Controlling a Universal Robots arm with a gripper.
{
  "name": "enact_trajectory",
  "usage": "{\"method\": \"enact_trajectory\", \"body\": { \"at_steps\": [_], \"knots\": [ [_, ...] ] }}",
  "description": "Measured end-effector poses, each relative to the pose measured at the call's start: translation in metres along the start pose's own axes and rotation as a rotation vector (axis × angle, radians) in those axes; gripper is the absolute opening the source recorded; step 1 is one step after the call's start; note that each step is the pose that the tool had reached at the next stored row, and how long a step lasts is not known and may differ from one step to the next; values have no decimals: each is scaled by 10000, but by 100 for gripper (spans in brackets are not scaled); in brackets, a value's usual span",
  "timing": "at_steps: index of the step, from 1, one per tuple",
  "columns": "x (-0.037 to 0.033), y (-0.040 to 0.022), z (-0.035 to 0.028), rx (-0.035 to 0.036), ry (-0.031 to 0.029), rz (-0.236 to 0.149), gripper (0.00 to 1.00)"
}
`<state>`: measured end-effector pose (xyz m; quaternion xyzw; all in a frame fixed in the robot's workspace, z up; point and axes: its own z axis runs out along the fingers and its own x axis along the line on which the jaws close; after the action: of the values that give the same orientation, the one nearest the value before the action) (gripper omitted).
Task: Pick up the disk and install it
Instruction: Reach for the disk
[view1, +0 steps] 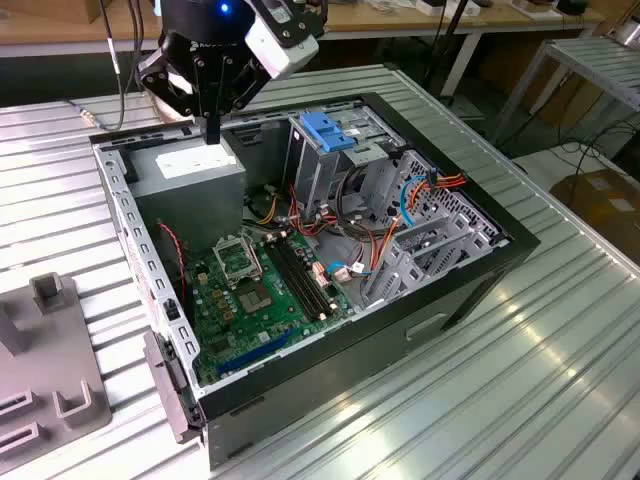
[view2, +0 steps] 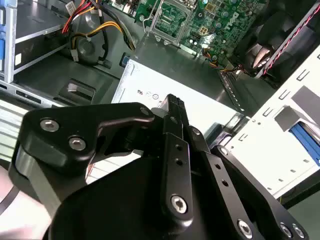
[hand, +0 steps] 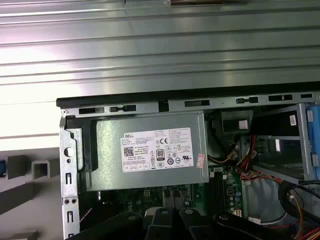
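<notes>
My claw (view1: 213, 138) hangs pinched shut with nothing in it, just above the white-stickered power supply box (view1: 190, 170), which sits in the corner of the open computer case (view1: 520, 240) toward the exterior view's left. In the second wrist view its fingers (view2: 175, 145) lie flat against each other over that same sticker. The disk I cannot pick out for certain. The likeliest sign of it is a sliver of blue (hand: 2, 167) at the edge of the first wrist view, outside the case beside the grey fixture (hand: 42, 167) on the ribbed table (hand: 150, 50). That could be its carrier frame, though too little shows to be sure. The blue-handled drive cage (view1: 325, 130) inside the case is a different thing. I judge a drive like this to be stiff, dense for its size, smooth on its metal faces and unkind to knocks. So I would take it across the two long edges, pads on the plastic frame where there is some bite, keeping off the label face and any connector. Of its look I can vouch for that blue strip and nothing more; shape, metal and label are hidden from me.
</notes>
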<state>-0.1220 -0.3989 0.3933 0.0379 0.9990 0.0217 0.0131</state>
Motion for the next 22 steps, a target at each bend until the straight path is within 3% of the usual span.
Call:
{"method": "enact_trajectory", "body": {
  "at_steps": [22],
  "knots": [
    [116, -9, -3, 0, 0, 0, 10]
  ]
}}
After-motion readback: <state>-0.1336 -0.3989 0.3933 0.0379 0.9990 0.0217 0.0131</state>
